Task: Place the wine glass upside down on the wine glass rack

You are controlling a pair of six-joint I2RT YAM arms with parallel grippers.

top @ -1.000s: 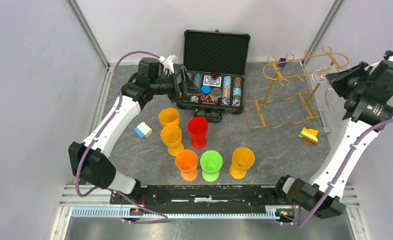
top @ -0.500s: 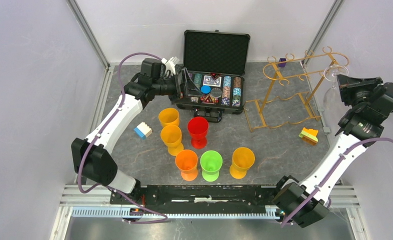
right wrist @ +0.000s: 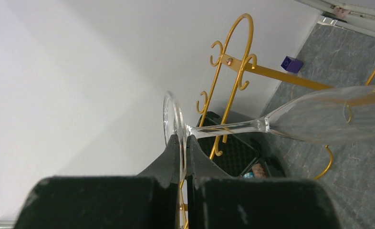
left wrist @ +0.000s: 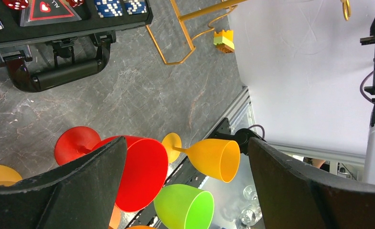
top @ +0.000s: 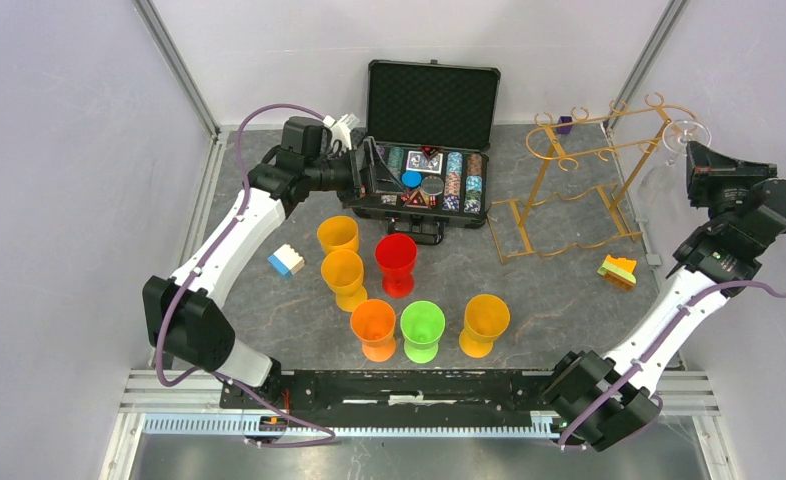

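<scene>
The clear wine glass (top: 659, 175) is held just off the right end of the gold wire wine glass rack (top: 579, 180), its foot level with the top curled hooks. My right gripper (top: 694, 160) is shut on the thin foot disc. In the right wrist view the gripper (right wrist: 181, 140) pinches the foot's rim, and the wine glass (right wrist: 328, 119) points its stem and bowl to the right, across the rack's (right wrist: 233, 62) rails. My left gripper (top: 369, 170) stands open and holds nothing beside the black case. Its wrist view shows the gripper (left wrist: 186, 143) spread wide above coloured goblets.
An open black poker chip case (top: 429, 150) sits at the back centre. Several plastic goblets stand mid-table, among them a red goblet (top: 396, 262) and a green goblet (top: 422, 330). Toy blocks lie at the left (top: 287, 260) and right (top: 618, 270). The right wall is close behind my right arm.
My right arm has swung to the right and turned its wrist, carrying the wine glass from over the rack's right end to just beside it. The left arm has barely moved.
</scene>
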